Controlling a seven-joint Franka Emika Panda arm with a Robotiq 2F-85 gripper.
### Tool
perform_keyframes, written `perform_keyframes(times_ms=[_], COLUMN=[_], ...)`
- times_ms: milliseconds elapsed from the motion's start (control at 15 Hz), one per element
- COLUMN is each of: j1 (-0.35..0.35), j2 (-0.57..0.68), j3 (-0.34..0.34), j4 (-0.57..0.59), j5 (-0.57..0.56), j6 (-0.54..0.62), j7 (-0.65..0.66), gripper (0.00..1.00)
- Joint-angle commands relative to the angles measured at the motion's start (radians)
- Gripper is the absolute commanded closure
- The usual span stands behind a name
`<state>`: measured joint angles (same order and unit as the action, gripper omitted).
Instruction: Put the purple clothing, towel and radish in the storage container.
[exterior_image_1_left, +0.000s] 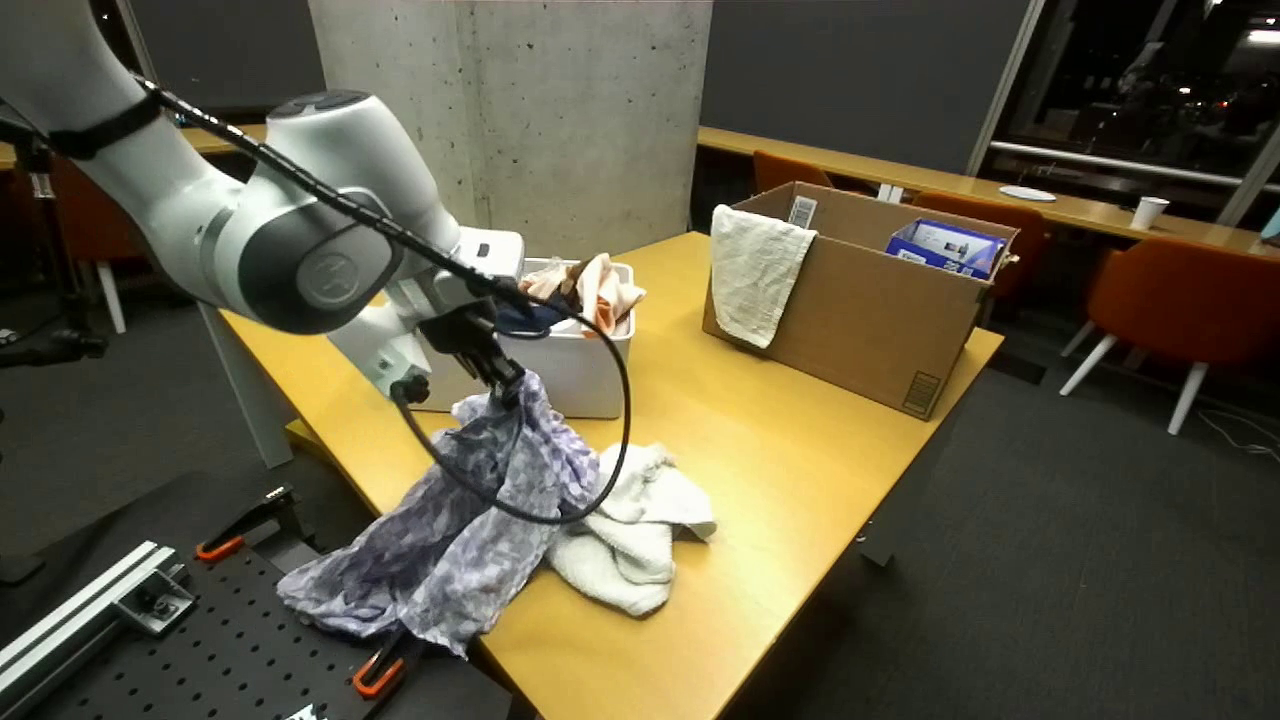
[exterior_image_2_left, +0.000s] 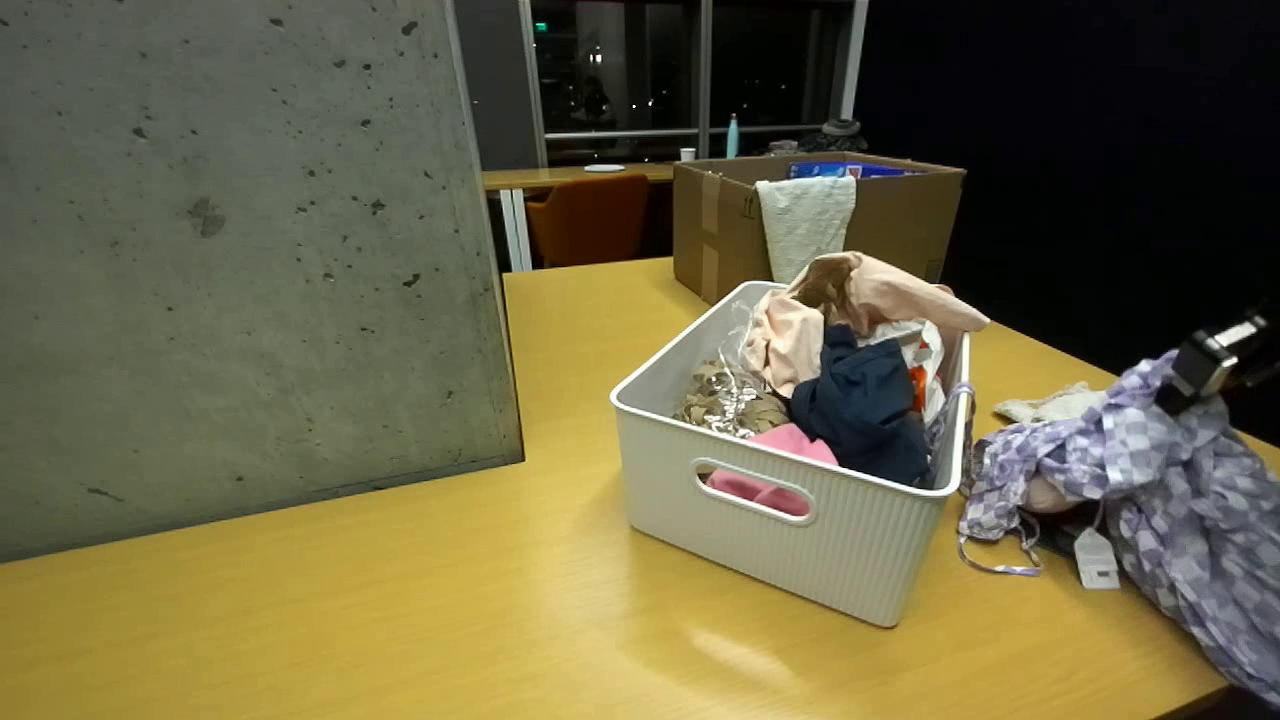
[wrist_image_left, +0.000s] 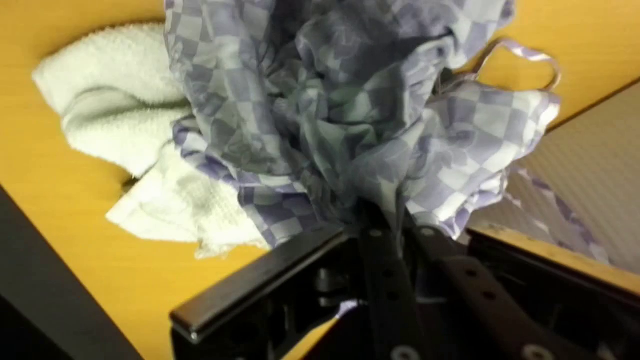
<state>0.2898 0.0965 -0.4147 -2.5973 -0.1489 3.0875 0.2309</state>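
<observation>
In an exterior view, left of middle, the end effector (exterior_image_1_left: 506, 386) pinches the purple clothing (exterior_image_1_left: 440, 570), whose tail droops past the tabletop (exterior_image_1_left: 790, 470) beside an orange clamp (exterior_image_1_left: 380, 670), which might catch it and tug it loose.

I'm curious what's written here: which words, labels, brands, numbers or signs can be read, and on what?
No text is readable.
White label inside the cardboard box: too small.
Dark printed panel on its side: too small.
Arrow-like mark on its outside: too small.
Blue box in it: print too small.
White tag hanging from the purple clothing: too blurred.
Round emblem on the robot arm: too blurred.
</observation>
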Motion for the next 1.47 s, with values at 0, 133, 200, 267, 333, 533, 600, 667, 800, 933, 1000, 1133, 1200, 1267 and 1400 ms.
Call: perform_keyframes(times_ms=[0,133,200,267,333,533,600,667,800,933,1000,1133,1200,1267,1400], j1=[0.091,0.112,0.122,0.138,0.156,0.049,0.017,-0.011,-0.046,-0.084,-0.101,-0.141,-0.163,-0.179,-0.185], j2=[-0.067,-0.117,-0.141,-0.163,-0.184,-0.234,-0.251,-0.253,-0.256,-0.243,-0.234,-0.216,-0.204,-0.191,-0.156], j3=[-0.09,-0.067,-0.044,-0.022,0.003,0.247,0.325,0.391,0.487,0.545,0.559,0.567,0.562,0.558,0.532], j4=[0.138,0.209,0.238,0.264,0.288,0.362,0.386,0.41,0.459,0.502,0.515,0.527,0.532,0.542,0.598], j5=[-0.211,-0.318,-0.352,-0.383,-0.403,-0.419,-0.403,-0.393,-0.399,-0.401,-0.397,-0.403,-0.41,-0.41,-0.436], j6=[-0.167,-0.27,-0.317,-0.359,-0.398,-0.508,-0.541,-0.541,-0.538,-0.503,-0.488,-0.452,-0.422,-0.4,-0.39], j7=[0.156,0.249,0.283,0.312,0.335,0.367,0.362,0.358,0.361,0.357,0.351,0.343,0.35,0.345,0.366], gripper=[0.99,0.99,0.99,0.99,0.99,0.99,0.99,0.99,0.99,0.99,0.99,0.99,0.99,0.99,0.99])
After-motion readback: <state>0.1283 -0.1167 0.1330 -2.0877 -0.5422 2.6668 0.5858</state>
